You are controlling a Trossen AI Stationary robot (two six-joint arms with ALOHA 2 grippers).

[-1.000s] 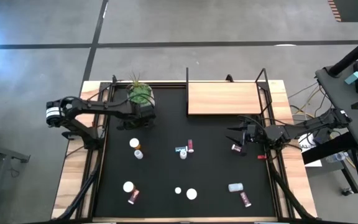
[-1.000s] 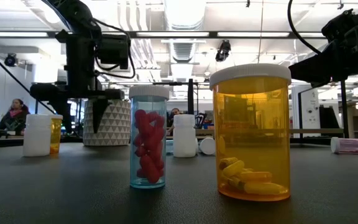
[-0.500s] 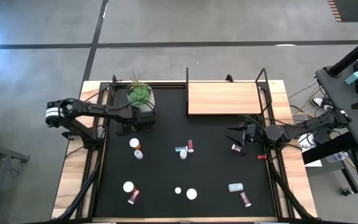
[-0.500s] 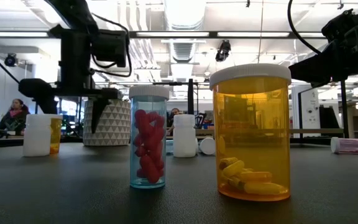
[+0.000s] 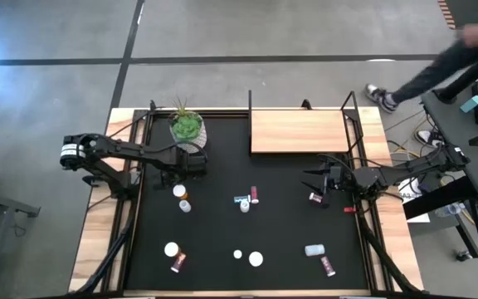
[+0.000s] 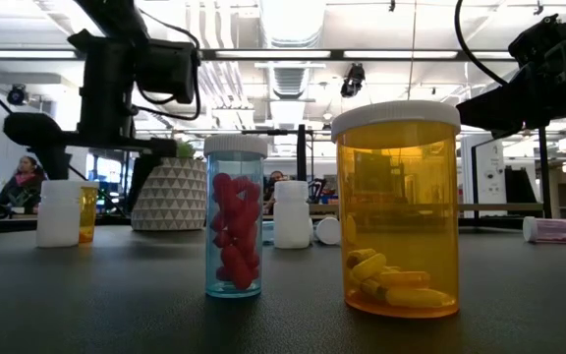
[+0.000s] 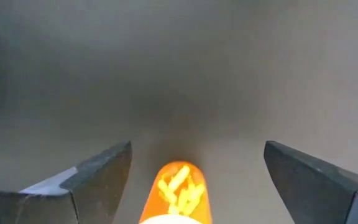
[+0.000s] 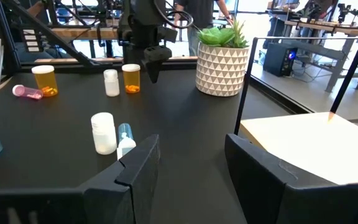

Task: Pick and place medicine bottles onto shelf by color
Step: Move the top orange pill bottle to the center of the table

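black mat (image 5: 280, 232) | orange bottle (image 7: 179, 193), white cap, yellow pills inside

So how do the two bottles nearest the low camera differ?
The blue-tinted bottle is slim and shorter; the orange bottle is wider and taller. The blue-tinted bottle is filled most of the way with red pills, while the orange bottle holds only a few yellow capsules at its bottom. Both stand upright on the black mat with white caps on.

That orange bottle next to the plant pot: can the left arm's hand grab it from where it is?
Probably yes. The left hand is open above the orange bottle, one finger on either side, and nothing lies between them. The plant pot stands apart.
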